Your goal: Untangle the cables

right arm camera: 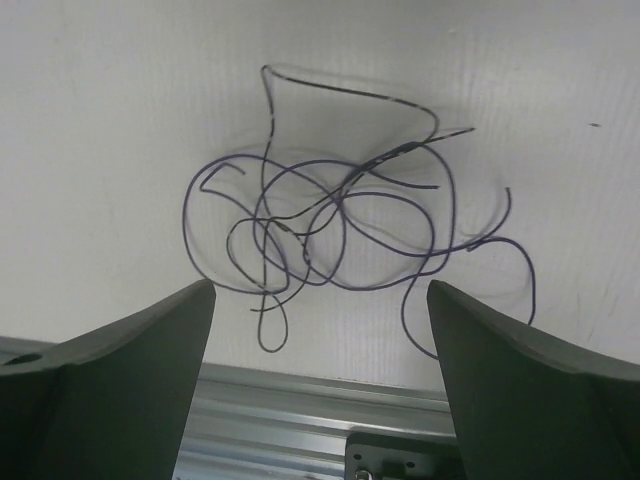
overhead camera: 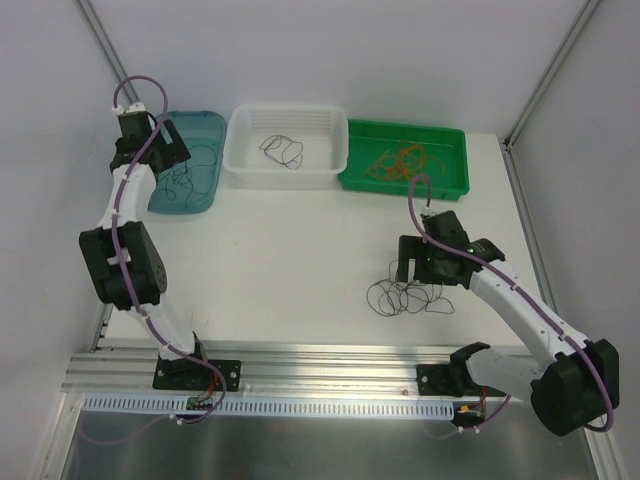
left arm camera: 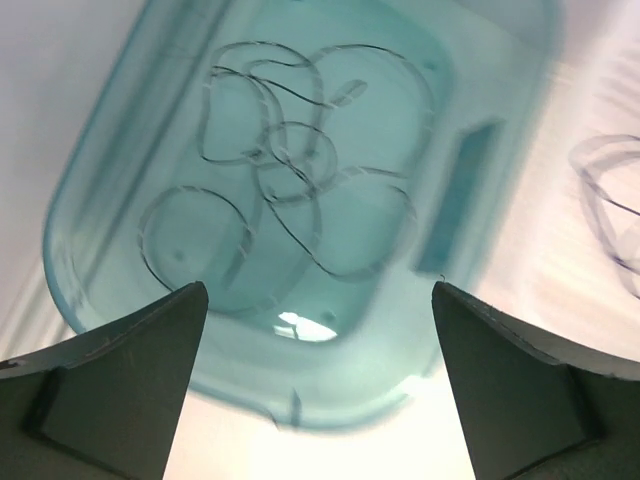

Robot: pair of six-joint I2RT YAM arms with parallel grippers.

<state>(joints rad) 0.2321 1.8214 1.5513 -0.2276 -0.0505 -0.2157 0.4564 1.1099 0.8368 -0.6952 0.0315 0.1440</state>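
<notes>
from my station i see the left arm [overhead camera: 125, 200] reaching to the far left corner of the desk [overhead camera: 280, 250], its wrist hanging over the teal tray [overhead camera: 200, 114]. through the left wrist camera the left fingers [left arm camera: 130, 370] stand spread wide with nothing between them, and the teal tray [left arm camera: 95, 200] fills the gap below, a bit blurred. on its floor lie thin dark cables [left arm camera: 290, 200] in loose overlapping loops, which also show from above [overhead camera: 185, 175]. next to it along the far edge sits a white basket [overhead camera: 288, 110] with one black curly cable [overhead camera: 280, 150] inside, and to the right of that a green tray [overhead camera: 400, 186] holding a heap of orange cables [overhead camera: 400, 160]. the right arm [overhead camera: 510, 295] bends in from the near right side and hovers above the tangled bunch [overhead camera: 405, 297], which lies on the bare desk just ahead of the metal rail [overhead camera: 300, 360]. in the right wrist view the right fingers [right arm camera: 120, 380] are parted wide and hold nothing, with the tangled bunch [right arm camera: 330, 230] straight beneath and apart from them: several hair-thin strands, dark and purplish, crossing one another in curls, with a few loose ends sticking out. the metal rail [right arm camera: 300, 400] shows along the bottom of that view.
</notes>
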